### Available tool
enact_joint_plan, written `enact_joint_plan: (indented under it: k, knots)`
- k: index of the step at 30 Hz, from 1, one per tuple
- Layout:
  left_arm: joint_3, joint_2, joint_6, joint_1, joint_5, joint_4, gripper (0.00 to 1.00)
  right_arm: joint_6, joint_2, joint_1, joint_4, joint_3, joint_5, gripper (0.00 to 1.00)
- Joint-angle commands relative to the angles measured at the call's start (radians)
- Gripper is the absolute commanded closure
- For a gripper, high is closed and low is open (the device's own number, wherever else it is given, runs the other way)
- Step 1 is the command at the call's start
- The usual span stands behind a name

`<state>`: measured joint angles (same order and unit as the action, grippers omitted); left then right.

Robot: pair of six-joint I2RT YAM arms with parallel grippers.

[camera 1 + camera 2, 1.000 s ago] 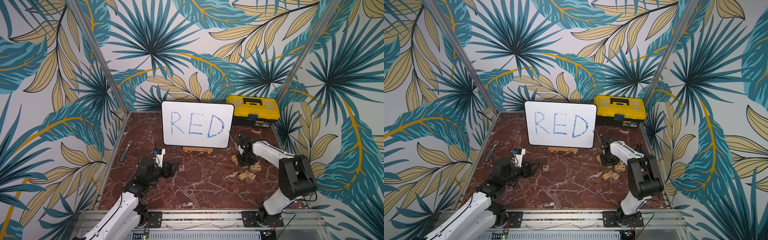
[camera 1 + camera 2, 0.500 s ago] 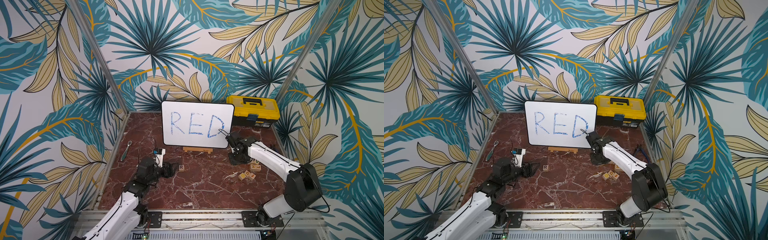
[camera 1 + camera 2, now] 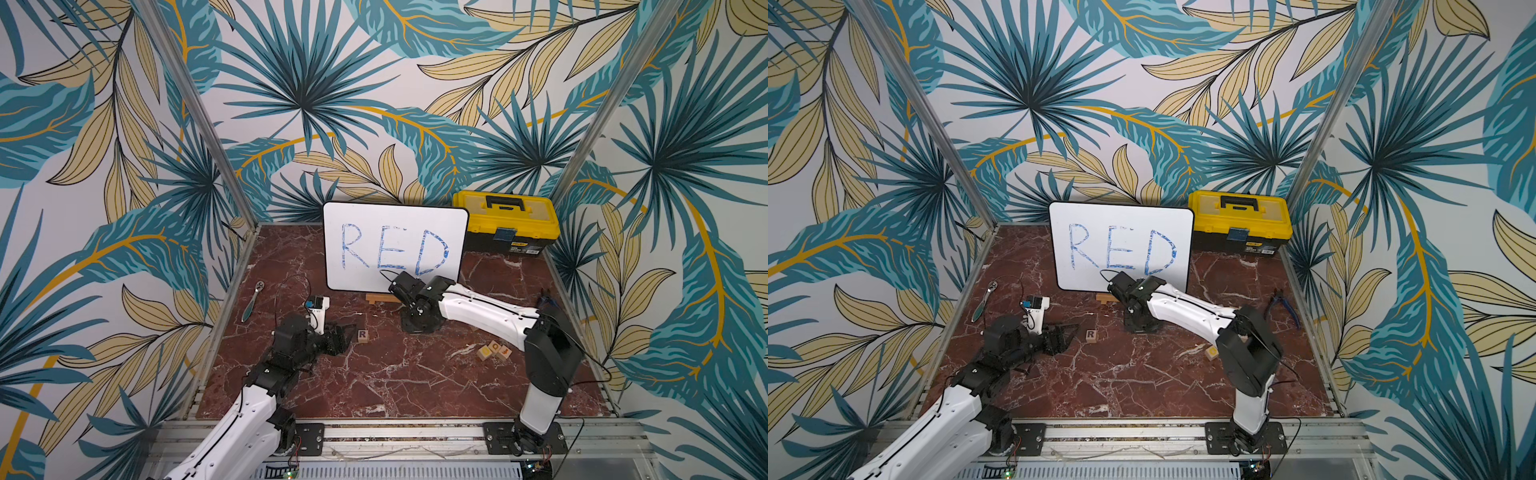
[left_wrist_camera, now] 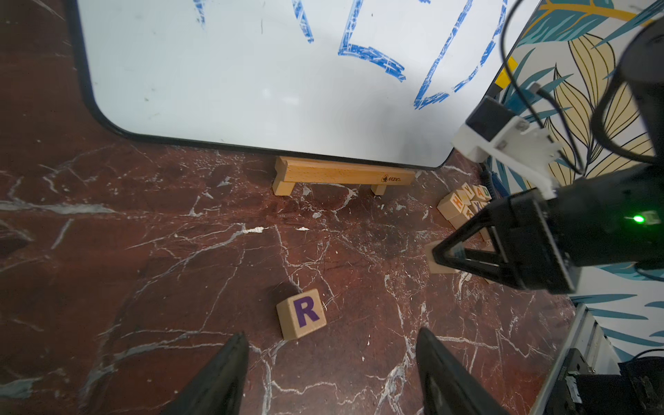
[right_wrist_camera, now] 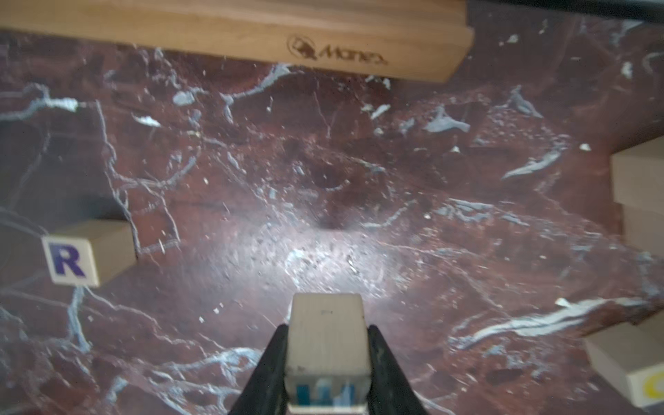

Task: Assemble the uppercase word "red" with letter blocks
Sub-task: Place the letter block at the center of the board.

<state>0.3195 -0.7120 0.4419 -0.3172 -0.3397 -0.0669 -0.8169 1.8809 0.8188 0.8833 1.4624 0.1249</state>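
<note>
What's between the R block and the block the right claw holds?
Nothing. Just bare marble tabletop between the R block and the held block in the right gripper, shown in the right wrist view.

The walls point(image 3: 291, 104) are papered with teal and tan leaves and mustard stems on off-white. The tabletop point(image 3: 395, 374) is dark red marble, veined in white. The whiteboard point(image 3: 395, 249) is white, black-edged and lettered in blue. Right of the whiteboard, a toolbox point(image 3: 505, 224) is coloured yellow and black. In front of the whiteboard, the R block point(image 3: 363, 336) is pale wood with a purple letter. The plain block point(image 5: 327, 341) is pale wood, blue-marked on one face.
</note>
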Motion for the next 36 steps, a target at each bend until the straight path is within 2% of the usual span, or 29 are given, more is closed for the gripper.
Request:
enact_joint_plan:
  k: [1, 4, 8, 13, 22, 27, 36]
  knots:
    - [-0.020, 0.017, -0.006, -0.002, 0.018, 0.014, 0.26, -0.230, 0.065, 0.042, -0.008, 0.072, -0.033, 0.84]
    - [-0.022, 0.023, -0.006, -0.003, 0.022, 0.012, 0.26, -0.314, 0.101, 0.061, -0.044, 0.111, -0.070, 0.83]
    - [-0.025, 0.026, -0.003, -0.002, 0.029, 0.013, 0.26, -0.295, 0.137, 0.070, -0.003, 0.150, -0.071, 0.83]
    - [-0.025, 0.025, -0.004, -0.003, 0.031, 0.013, 0.26, -0.308, 0.122, 0.073, 0.016, 0.101, -0.074, 0.83]
    - [-0.025, 0.027, -0.003, -0.003, 0.028, 0.013, 0.26, -0.556, 0.100, 0.074, -0.022, 0.047, -0.122, 0.84]
    - [-0.025, 0.023, -0.003, -0.003, 0.028, 0.012, 0.26, -0.705, 0.084, 0.074, 0.000, 0.061, -0.093, 0.84]
    - [-0.026, 0.026, -0.002, -0.002, 0.030, 0.012, 0.26, -0.839, 0.169, 0.073, 0.064, 0.167, -0.103, 0.84]
